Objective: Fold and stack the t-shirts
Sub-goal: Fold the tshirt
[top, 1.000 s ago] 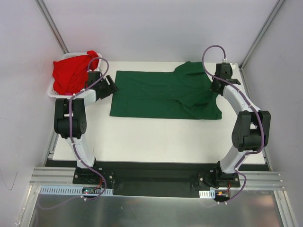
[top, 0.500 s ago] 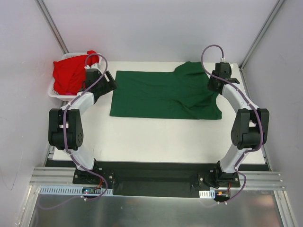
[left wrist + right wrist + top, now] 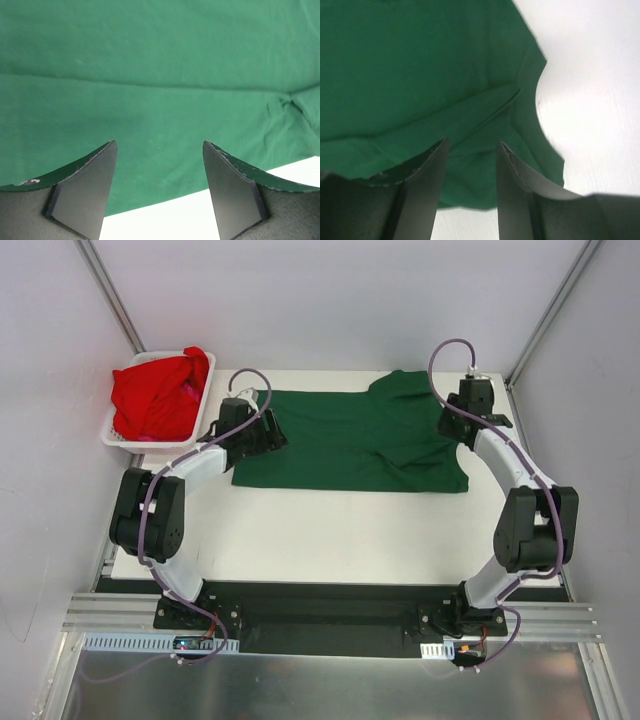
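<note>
Swinging in from the basket [image 3: 120, 438], our left hand [image 3: 159, 145] hovers spread over the 9 o'clock edge of the green t-shirt [image 3: 350, 440] on the worktop [image 3: 330, 530]; our right hand [image 3: 472, 142] has parted at 3 o'clock.

The left arm [image 3: 148, 520] rises from its base at the near left, bends at a raised elbow and reaches forward and to the right, with its forearm low and slanted inward. The left gripper [image 3: 262, 428] points toward the middle, its two fingers [image 3: 85, 190] set wide apart with nothing between them. The right arm [image 3: 530, 525] bends likewise, stretches far forward and curves leftward. The right gripper [image 3: 453, 426] aims downward, its jaws parted by a narrower gap and holding nothing.
</note>
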Tool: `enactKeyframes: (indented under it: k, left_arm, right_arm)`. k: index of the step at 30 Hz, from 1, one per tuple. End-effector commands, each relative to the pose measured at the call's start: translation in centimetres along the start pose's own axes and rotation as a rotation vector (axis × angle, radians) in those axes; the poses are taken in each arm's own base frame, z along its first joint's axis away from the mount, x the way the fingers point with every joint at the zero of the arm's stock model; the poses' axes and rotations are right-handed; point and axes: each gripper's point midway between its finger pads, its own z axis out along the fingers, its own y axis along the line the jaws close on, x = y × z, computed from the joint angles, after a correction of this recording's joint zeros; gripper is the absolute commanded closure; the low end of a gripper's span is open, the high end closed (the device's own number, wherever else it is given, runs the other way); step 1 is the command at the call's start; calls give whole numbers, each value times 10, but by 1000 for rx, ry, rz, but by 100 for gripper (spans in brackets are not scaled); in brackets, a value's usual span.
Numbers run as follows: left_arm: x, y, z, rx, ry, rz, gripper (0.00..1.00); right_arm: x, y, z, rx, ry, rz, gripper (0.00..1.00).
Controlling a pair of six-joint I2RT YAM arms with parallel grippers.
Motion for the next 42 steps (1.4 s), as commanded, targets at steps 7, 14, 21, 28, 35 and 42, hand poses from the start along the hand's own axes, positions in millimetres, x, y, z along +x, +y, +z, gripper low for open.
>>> enactKeyframes:
  k: [7,14,21,28,35,42]
  left_arm:
    - [25,-7,5,25,24,29,31]
    - [30,-4,5,18,29,41,31]
    - [34,-1,8,11,40,46,32]
    - [39,-4,13,23,61,51,35]
    - [51,-8,14,20,89,36,45]
    - [60,-2,26,-18,126,20,60]
  right_arm:
    - [46,57,-25,-256,89,65,53]
    - [73,76,-12,-310,164,79,53]
    - [82,76,-3,-295,193,75,53]
    - [90,65,-7,-239,218,55,53]
    - [107,63,-19,-234,261,50,59]
    - [125,59,-12,-221,303,31,81]
